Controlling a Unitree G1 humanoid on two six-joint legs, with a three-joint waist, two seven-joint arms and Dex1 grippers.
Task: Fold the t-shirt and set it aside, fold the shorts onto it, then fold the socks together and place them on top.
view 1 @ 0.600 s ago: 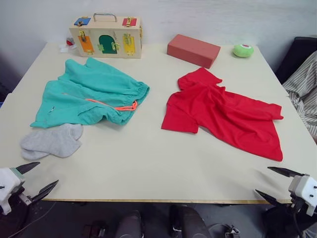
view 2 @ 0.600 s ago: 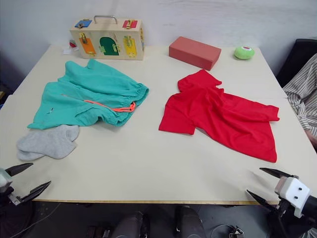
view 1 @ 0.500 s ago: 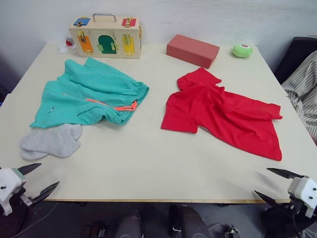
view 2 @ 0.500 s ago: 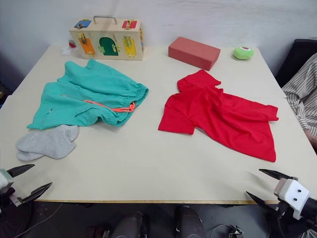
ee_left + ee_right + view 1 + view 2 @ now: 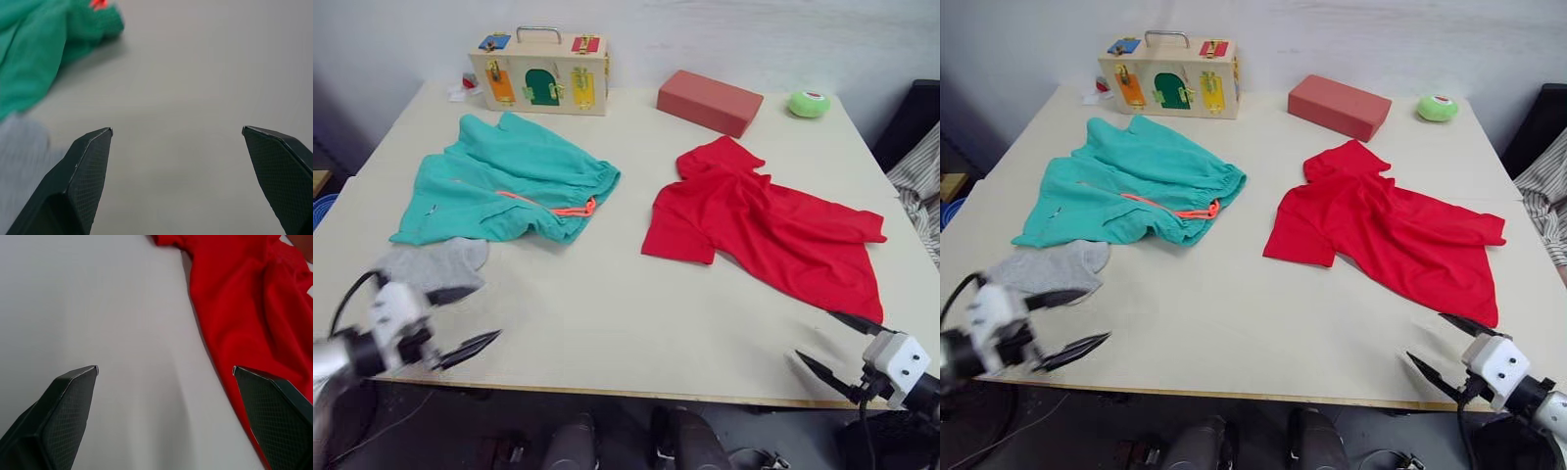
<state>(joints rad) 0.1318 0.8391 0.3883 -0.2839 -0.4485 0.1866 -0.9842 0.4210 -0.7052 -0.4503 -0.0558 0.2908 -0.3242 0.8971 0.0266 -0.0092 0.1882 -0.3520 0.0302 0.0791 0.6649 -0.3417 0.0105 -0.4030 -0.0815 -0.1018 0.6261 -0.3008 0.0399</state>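
Nothing is folded yet: the bright red short-sleeved cloth t-shirt (image 5: 764, 230) lies crumpled on the right half of the pale bench (image 5: 607, 304), its long axis running diagonally, neck toward the far middle and hem toward the near right corner. The teal-green cloth shorts (image 5: 504, 181) and light grey knit socks (image 5: 435, 266) wait on the left (all three folds remain). The left pincer (image 5: 460, 323) and right pincer (image 5: 1442, 345) both hover at the near edge, tips apart and empty

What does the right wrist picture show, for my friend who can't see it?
Two black fingers stand wide open over a pale table, holding nothing. A crumpled red t-shirt lies on the table beside the gap between them.
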